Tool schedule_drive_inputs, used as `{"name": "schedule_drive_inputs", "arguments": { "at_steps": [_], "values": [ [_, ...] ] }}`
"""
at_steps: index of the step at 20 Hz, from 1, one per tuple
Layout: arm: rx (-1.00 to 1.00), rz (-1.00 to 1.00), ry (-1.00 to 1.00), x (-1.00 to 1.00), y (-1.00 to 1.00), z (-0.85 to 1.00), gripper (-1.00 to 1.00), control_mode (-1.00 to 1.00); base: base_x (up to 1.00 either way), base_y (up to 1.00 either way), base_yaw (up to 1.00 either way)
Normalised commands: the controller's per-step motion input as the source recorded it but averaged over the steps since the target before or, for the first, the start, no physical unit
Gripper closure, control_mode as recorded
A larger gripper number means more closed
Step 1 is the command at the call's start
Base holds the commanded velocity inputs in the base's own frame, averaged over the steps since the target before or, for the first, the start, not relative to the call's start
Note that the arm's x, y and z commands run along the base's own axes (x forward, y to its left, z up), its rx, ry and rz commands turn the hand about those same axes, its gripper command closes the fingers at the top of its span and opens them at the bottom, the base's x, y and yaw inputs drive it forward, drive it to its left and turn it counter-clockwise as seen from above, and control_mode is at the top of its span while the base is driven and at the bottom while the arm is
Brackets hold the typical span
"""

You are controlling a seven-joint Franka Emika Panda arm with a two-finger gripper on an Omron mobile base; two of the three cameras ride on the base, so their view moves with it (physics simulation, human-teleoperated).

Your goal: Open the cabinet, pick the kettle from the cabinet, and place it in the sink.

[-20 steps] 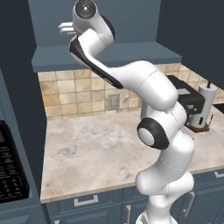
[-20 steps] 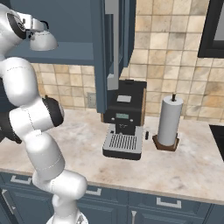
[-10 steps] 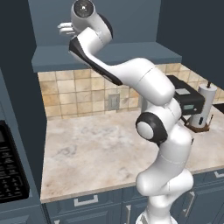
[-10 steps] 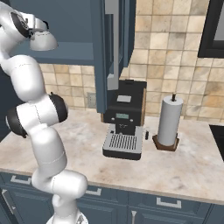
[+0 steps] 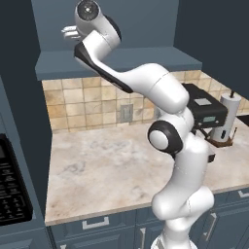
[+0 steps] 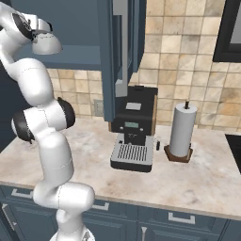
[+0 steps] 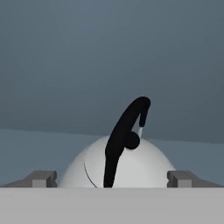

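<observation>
two dark fingertips [image 7: 43, 178] of the end effector [image 7: 112, 179] stand wide apart, one on each side of the kettle [image 7: 118, 164], with nothing clamped between them. the kettle sits inside the cabinet [image 6: 70, 28], on its shelf, just ahead of the hand; its pale dome and black arched handle [image 7: 124, 135] face the hand camera. in the left base view the end effector [image 5: 70, 33] is up high at the open cabinet, above the desk [image 5: 121, 165].

the step in hand looks like the reach to grasp. to do it well, i would push the hand further in until the fingertips pass the widest part of the body or straddle the handle, keep it level, then close squarely so the round body does not roll away.

the kettle stands upright, its long axis vertical. the handle arches over the lid and appears to run roughly toward the hand and away; the spout's direction cannot be told.
</observation>
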Motion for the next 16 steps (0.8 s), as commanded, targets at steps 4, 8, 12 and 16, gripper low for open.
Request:
{"name": "schedule_drive_inputs", "arguments": {
  "at_steps": [4, 8, 12, 16],
  "values": [
    [-0.03, 0.00, 0.00, 0.17, 0.09, 0.00, -1.00, -1.00, 0.00, 0.00, 0.00],
    [-0.04, 0.00, 0.01, 0.18, 0.06, 0.04, -1.00, -1.00, 0.00, 0.00, 0.00],
    [-0.04, 0.00, 0.00, 0.18, 0.04, 0.07, -1.00, -1.00, 0.00, 0.00, 0.00],
    [-0.06, 0.00, 0.01, 0.15, 0.02, 0.04, -1.00, -1.00, 0.00, 0.00, 0.00]
  ]
}}
